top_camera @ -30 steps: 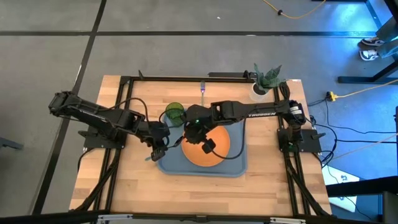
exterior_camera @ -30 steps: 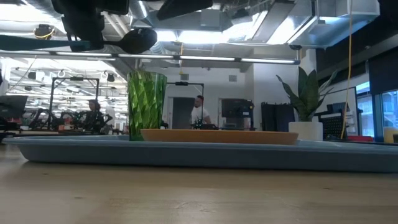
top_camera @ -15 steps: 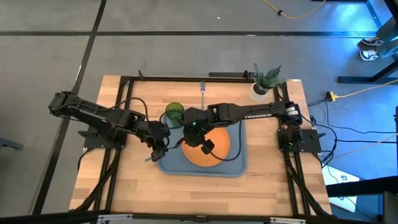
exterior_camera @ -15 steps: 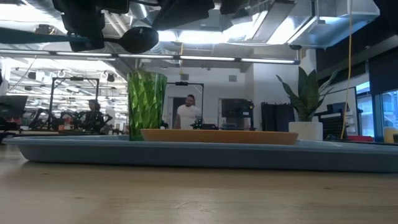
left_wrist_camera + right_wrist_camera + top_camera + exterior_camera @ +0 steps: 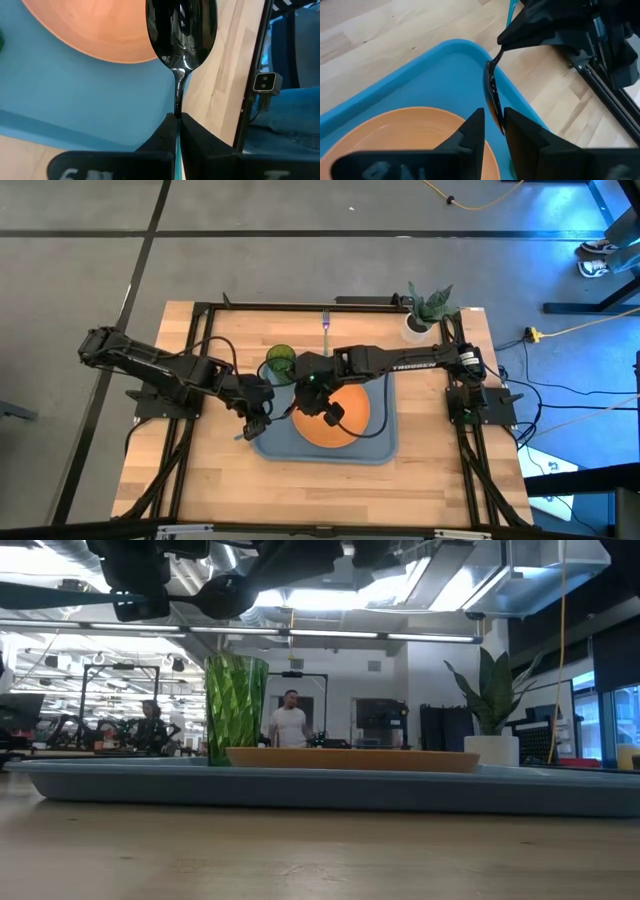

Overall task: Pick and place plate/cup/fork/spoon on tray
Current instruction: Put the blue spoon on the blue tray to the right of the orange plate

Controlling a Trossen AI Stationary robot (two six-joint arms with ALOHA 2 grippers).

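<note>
My left gripper point(image 5: 258, 420) hangs over the tray's left edge, its fingers point(image 5: 197, 137) pinched tight on the spoon point(image 5: 182, 35) at the neck, the dark bowl held out over the blue-grey tray point(image 5: 385, 448) just beside the orange plate point(image 5: 350, 425). The green cup point(image 5: 280, 362) stands at the tray's far left corner. My right gripper point(image 5: 492, 132) hovers above the plate's left side, fingers point(image 5: 472, 132) parted a little, near the spoon's bowl. The fork point(image 5: 325, 325) lies on the table beyond the tray. A potted plant point(image 5: 427, 308) sits at the table's far right.
</note>
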